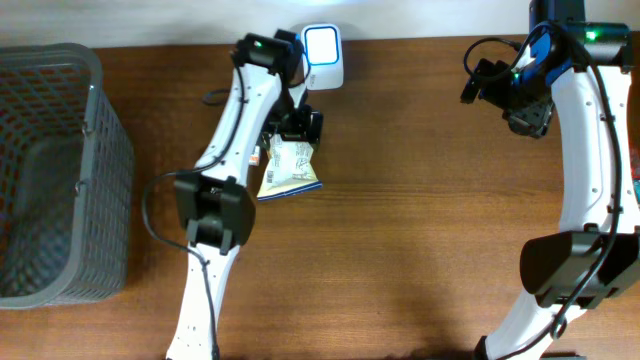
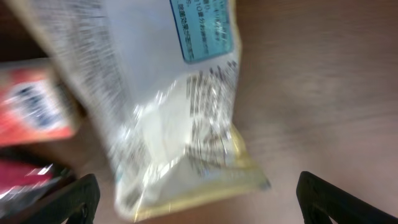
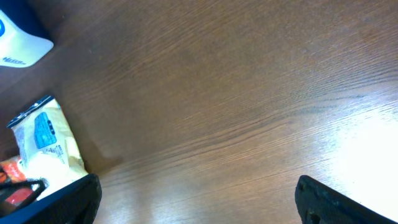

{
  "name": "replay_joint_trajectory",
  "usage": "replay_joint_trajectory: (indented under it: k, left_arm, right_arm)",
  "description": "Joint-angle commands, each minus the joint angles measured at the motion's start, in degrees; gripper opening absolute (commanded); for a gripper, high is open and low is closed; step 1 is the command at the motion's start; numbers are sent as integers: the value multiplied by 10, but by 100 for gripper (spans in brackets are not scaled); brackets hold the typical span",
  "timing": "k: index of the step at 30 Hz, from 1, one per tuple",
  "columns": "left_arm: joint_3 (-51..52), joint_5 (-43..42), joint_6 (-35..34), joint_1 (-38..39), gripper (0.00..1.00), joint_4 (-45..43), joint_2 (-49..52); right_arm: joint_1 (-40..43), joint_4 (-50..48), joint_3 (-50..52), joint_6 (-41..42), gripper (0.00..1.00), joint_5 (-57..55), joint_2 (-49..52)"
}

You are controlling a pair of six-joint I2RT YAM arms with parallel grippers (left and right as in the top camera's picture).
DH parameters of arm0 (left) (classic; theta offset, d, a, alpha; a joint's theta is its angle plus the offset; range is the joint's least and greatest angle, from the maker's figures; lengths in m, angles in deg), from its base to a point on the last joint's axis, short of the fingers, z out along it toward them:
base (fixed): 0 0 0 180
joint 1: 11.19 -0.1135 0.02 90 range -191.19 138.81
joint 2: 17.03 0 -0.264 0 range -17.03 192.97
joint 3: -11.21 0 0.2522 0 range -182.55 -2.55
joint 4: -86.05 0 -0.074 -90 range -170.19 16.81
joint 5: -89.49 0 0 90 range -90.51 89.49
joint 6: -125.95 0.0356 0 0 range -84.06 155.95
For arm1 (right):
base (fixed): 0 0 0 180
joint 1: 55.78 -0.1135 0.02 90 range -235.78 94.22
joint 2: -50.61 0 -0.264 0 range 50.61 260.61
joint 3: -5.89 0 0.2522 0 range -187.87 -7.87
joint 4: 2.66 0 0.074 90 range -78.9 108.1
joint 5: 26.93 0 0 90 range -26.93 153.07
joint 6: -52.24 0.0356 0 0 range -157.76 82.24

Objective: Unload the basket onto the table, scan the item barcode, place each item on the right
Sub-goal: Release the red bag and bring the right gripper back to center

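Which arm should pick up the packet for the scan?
Left. The left gripper, open, hangs right over the packet beside the scanner; the right gripper, also open, is far across the table.

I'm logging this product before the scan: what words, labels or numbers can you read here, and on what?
Nothing here can be read for certain.
On the packet, blue label: print smeared, unreadable.
On the packet, black print: blurred.
On the red pack: pale lettering, blurred.
On the white scanner, blue mark: too small to read.
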Motion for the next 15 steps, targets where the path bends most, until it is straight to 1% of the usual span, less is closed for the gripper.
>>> replay_joint_trajectory:
  k: [1,2,3,4,6,7,10,13,15]
  left_arm:
    - [46,7,10,-6,99,1,-155]
    - [92,34,10,-6,99,1,-199]
    - [123,55,8,-6,99,1,-223]
    - [175,109,-26,-7,99,1,-261]
    - [252,224,-123,-15,99,1,-304]
    - [280,250,-158,-26,99,1,-311]
    - [329,218,-159,-59,99,-42,-310]
    - [379,208,-159,-85,99,-92,-310]
    - [402,200,-159,-93,99,-115,-310]
  right_arm:
    - [0,1,2,3,98,-15,8]
    - [0,2,2,3,99,-3,8]
    - [0,2,2,3,98,12,9]
    - [-4,2,2,3,98,27,12]
    - [-27,4,9,3,98,36,23]
    - [-56,-8,30,1,98,42,29]
    - [-120,-67,98,-1,98,65,37]
    - [-193,-156,166,0,98,111,51]
    - [-241,-223,206,34,99,121,61]
